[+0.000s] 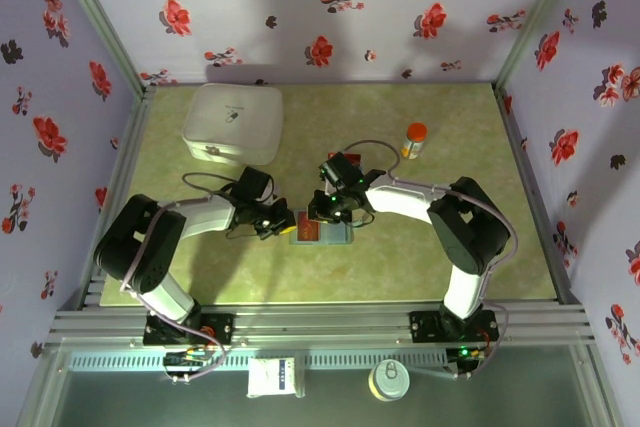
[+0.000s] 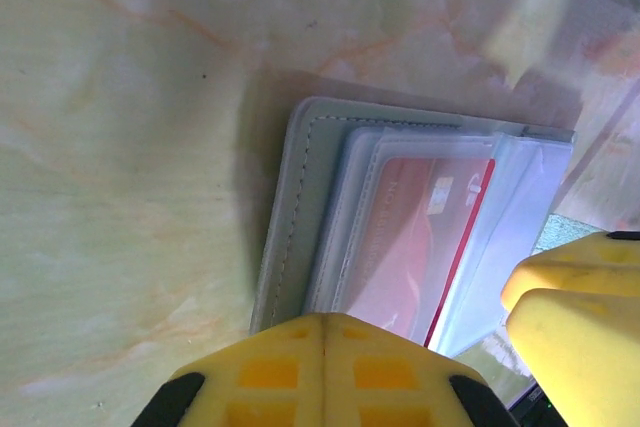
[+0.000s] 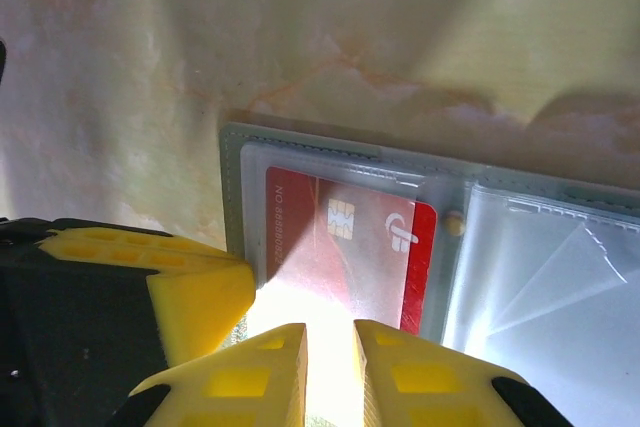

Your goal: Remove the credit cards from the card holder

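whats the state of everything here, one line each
card holder, open, lying flat
red card, inside its clear sleeve
white box, lid closed
bottle, upright, cap on
left gripper, shut, at the holder's edge
right gripper, nearly shut at the card, grip unclear

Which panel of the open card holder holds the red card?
The panel nearer the left arm: a red card shows through its sleeve; the other panel looks empty.

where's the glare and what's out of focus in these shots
right wrist: blown-out white glare on the near edge of the red plastic card, by the soft-looking right gripper; left wrist: clear sleeves haze the card, left gripper blurred up close; top external: fairly even light, soft arm shadows on the green marbled table
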